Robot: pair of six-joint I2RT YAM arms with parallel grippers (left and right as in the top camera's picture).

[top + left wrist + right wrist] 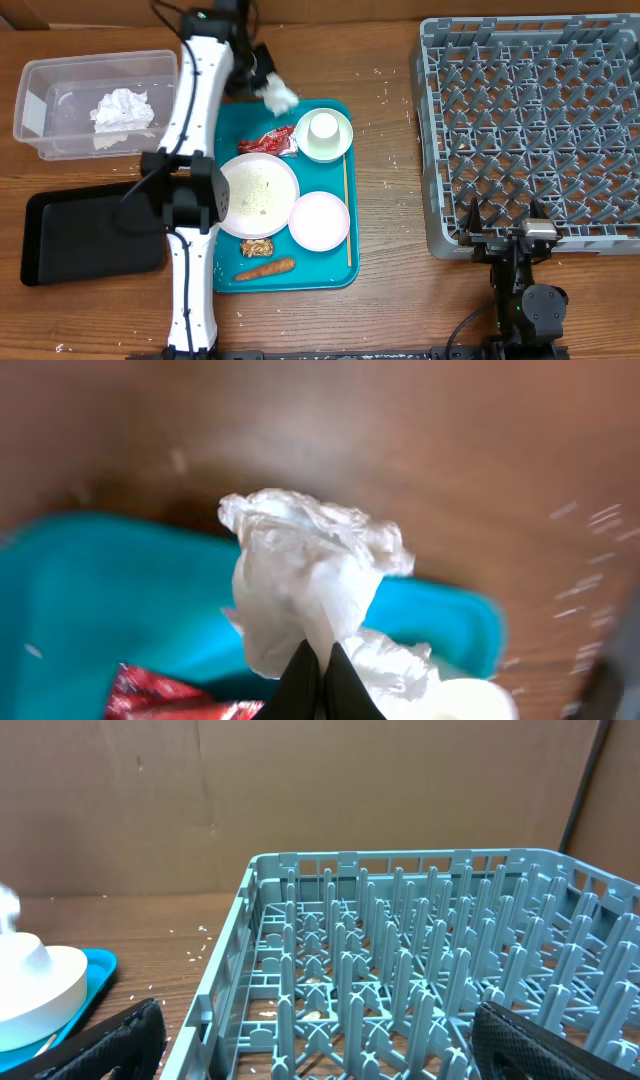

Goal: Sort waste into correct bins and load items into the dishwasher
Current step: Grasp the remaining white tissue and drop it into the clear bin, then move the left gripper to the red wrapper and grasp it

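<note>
The left gripper's (320,682) jaws are pinched shut on a crumpled white paper napkin (310,575) above the far edge of the teal plastic tray (330,275). The right gripper's (325,1050) jaws stand wide apart and hold nothing, at the near edge of the large square grey plastic dish rack (530,100) on the right. At far left, a clear rectangular plastic tub (30,100) holds a second white paper wad (122,108). On the teal tray lie a large white round plate (258,190) and a small orange carrot piece (265,269).

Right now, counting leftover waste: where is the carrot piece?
Overhead view: carrot piece in the teal tray's lower left corner, just below the brown lump.
</note>
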